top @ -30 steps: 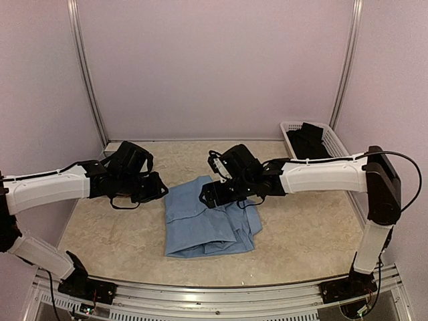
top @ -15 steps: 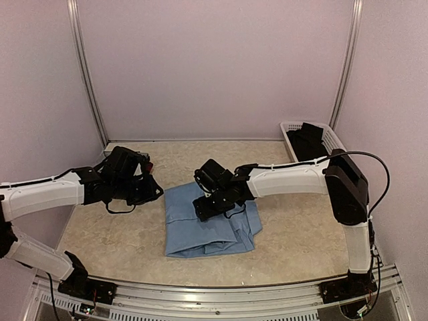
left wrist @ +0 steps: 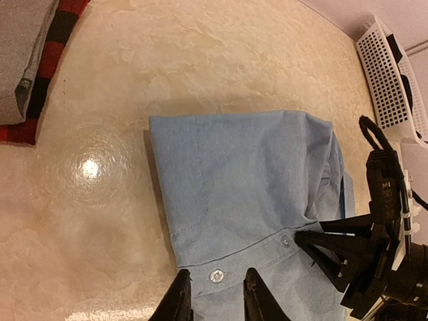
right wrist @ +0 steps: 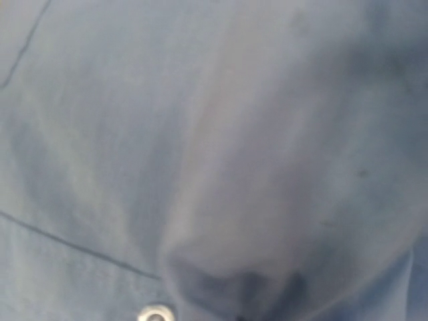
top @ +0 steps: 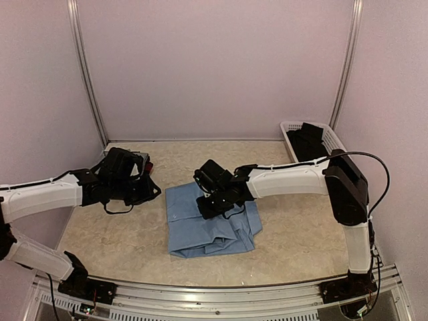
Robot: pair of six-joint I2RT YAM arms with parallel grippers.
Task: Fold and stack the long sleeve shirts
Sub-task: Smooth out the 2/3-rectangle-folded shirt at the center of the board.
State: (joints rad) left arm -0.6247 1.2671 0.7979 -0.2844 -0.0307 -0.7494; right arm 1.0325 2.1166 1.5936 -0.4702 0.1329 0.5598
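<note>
Two grippers worked at one large light blue button-up shirt (top: 204,231) that lay folded into a rough rectangle on the pale marbled tabletop (top: 301,221). The left gripper (left wrist: 216,284) had its jaws only narrowly apart, with nothing clamped between them. In its wrist view a white button (left wrist: 215,275) on the shirt's placket showed in the gap between the two black fingers, and the rest of the cloth spread out ahead of the fingertips. Whether those fingers touched the fabric I cannot tell.

The right gripper (left wrist: 305,245) came in from the right of the left jaws, with its tips down on the shirt beside a second button (left wrist: 285,241). Its jaws were drawn nearly together on a pinch of the blue cloth. Its own wrist view was filled with blue fabric, gathered into a raised ridge that ran toward the jaws.

Well ahead and to the left of the left jaws lay a folded grey cloth shirt (left wrist: 20,53) on top of a red-and-black plaid shirt (left wrist: 61,23), whose edge showed from beneath. Far beyond the right jaws, at the table's back right corner, stood a white plastic mesh basket (top: 338,144) holding a dark bundle of cloth (top: 309,139).
</note>
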